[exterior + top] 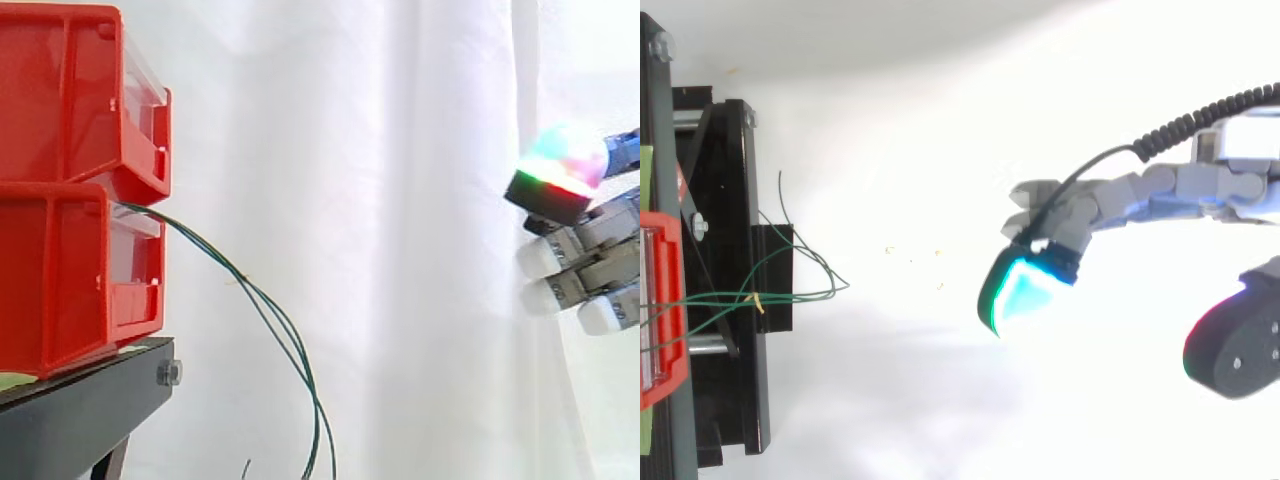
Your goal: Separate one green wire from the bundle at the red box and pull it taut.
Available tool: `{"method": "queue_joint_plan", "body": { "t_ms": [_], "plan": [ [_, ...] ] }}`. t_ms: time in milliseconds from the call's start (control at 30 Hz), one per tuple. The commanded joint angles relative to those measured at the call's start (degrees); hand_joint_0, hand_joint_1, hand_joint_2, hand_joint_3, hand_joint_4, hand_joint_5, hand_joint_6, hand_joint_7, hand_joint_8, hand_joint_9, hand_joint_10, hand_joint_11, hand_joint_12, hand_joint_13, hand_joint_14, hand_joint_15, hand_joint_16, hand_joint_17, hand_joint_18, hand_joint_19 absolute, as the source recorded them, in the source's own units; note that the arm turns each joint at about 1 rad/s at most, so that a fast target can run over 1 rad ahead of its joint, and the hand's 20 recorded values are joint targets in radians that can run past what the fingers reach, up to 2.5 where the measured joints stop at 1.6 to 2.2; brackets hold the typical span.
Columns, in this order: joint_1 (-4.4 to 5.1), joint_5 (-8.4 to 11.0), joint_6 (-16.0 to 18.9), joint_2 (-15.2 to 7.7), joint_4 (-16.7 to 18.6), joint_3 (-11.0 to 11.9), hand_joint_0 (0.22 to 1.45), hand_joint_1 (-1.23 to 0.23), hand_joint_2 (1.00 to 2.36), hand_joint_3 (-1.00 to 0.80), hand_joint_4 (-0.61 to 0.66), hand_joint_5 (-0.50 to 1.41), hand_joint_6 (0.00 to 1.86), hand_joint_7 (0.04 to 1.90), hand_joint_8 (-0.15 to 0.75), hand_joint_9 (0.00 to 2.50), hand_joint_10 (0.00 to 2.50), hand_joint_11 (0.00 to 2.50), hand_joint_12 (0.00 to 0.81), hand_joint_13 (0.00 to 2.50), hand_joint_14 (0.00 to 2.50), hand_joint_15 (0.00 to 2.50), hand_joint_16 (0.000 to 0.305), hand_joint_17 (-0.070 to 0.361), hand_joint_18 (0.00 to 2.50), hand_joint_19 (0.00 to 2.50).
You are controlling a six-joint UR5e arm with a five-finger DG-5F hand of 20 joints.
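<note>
Trailing from the lower red bin, green wires hang loose; the hand hovers well apart, fingers relaxed, empty.

No lettering I can read, none on the red bins, none on the black stand, none on my hand.

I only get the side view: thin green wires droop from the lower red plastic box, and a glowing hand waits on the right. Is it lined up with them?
Observer: From above, roughly: the cyan-lit fingertip of the hand points toward the thin green wires, well apart from them.
Visitor: Anything binding the wires?
Observer: A small yellowish bit sits on them over the black metal stand, maybe a tie; too small to tell.
</note>
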Motion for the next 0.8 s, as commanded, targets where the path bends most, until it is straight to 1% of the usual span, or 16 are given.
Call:
{"method": "queue_joint_plan", "body": {
  "t_ms": [0, 33, 67, 100, 167, 233, 267, 333, 367, 433, 467, 533, 667, 767],
  "plan": [
    [-0.19, 4.34, -0.79, -0.15, 0.67, -0.01, 0.47, -0.49, 1.0, -0.47, 0.21, -0.23, 0.5, 0.77, 0.263, 0.24, 0.0, 0.06, 0.365, 0.0, 0.0, 0.0, 0.064, 0.143, 0.0, 0.0],
    [-0.19, 4.34, -0.79, -0.15, 0.67, -0.01, 0.47, -0.5, 1.0, -0.47, 0.21, -0.22, 0.5, 0.77, 0.265, 0.25, 0.0, 0.07, 0.366, 0.0, 0.0, 0.0, 0.063, 0.142, 0.0, 0.0],
    [-0.28, 5.39, -1.32, -0.15, 0.76, -0.01, 0.47, -0.5, 1.0, -0.47, 0.21, -0.22, 0.5, 0.77, 0.265, 0.25, 0.0, 0.08, 0.366, 0.01, 0.0, 0.0, 0.063, 0.142, 0.0, 0.0],
    [-0.37, 6.01, -1.84, -0.59, 0.76, -0.01, 0.47, -0.5, 1.0, -0.47, 0.21, -0.22, 0.5, 0.78, 0.265, 0.26, 0.0, 0.08, 0.365, 0.01, 0.0, 0.0, 0.063, 0.143, 0.0, 0.0],
    [-0.54, 6.36, -2.11, -1.3, 0.84, -0.01, 0.47, -0.5, 1.0, -0.47, 0.22, -0.22, 0.5, 0.79, 0.269, 0.27, 0.0, 0.1, 0.365, 0.02, 0.0, 0.0, 0.063, 0.143, 0.0, 0.01],
    [-0.89, 6.18, -1.93, -2.09, 0.93, -0.01, 0.47, -0.5, 1.0, -0.47, 0.22, -0.22, 0.5, 0.79, 0.27, 0.27, 0.0, 0.1, 0.365, 0.03, 0.0, 0.0, 0.063, 0.142, 0.0, 0.01],
    [-1.16, 6.18, -1.84, -2.97, 1.37, -0.01, 0.47, -0.51, 1.0, -0.47, 0.23, -0.22, 0.5, 0.79, 0.274, 0.29, 0.0, 0.11, 0.364, 0.03, 0.0, 0.0, 0.063, 0.142, 0.0, 0.02],
    [-1.25, 6.27, -2.11, -3.23, 2.07, -0.01, 0.48, -0.51, 1.0, -0.46, 0.23, -0.22, 0.5, 0.79, 0.273, 0.3, 0.0, 0.12, 0.364, 0.04, 0.0, 0.0, 0.063, 0.142, 0.0, 0.02],
    [-1.25, 6.45, -2.55, -3.49, 3.22, -0.01, 0.48, -0.51, 1.0, -0.46, 0.23, -0.21, 0.5, 0.8, 0.273, 0.31, 0.0, 0.13, 0.364, 0.04, 0.0, 0.0, 0.063, 0.142, 0.0, 0.02],
    [-1.33, 6.45, -2.55, -3.49, 3.22, -0.01, 0.48, -0.51, 1.0, -0.46, 0.23, -0.21, 0.5, 0.8, 0.276, 0.32, 0.0, 0.13, 0.365, 0.05, 0.0, 0.0, 0.063, 0.141, 0.0, 0.03],
    [-1.33, 6.53, -5.89, -3.85, 5.24, 0.07, 0.48, -0.51, 1.0, -0.46, 0.23, -0.21, 0.5, 0.81, 0.277, 0.33, 0.0, 0.14, 0.363, 0.06, 0.0, 0.0, 0.062, 0.141, 0.0, 0.03],
    [-1.51, 6.53, -6.94, -3.93, 5.5, -0.01, 0.48, -0.52, 1.0, -0.46, 0.24, -0.21, 0.5, 0.81, 0.278, 0.34, 0.0, 0.15, 0.363, 0.07, 0.0, 0.0, 0.062, 0.139, 0.01, 0.04],
    [-1.51, 6.53, -8.08, -3.93, 6.73, 0.07, 0.49, -0.53, 1.0, -0.46, 0.24, -0.2, 0.5, 0.81, 0.281, 0.38, 0.0, 0.18, 0.357, 0.11, 0.0, 0.0, 0.061, 0.138, 0.04, 0.05],
    [-1.51, 6.88, -10.02, -3.93, 7.26, 0.07, 0.49, -0.54, 1.0, -0.46, 0.25, -0.2, 0.5, 0.82, 0.278, 0.41, 0.0, 0.2, 0.352, 0.13, 0.0, 0.0, 0.06, 0.135, 0.07, 0.05]
  ]
}}
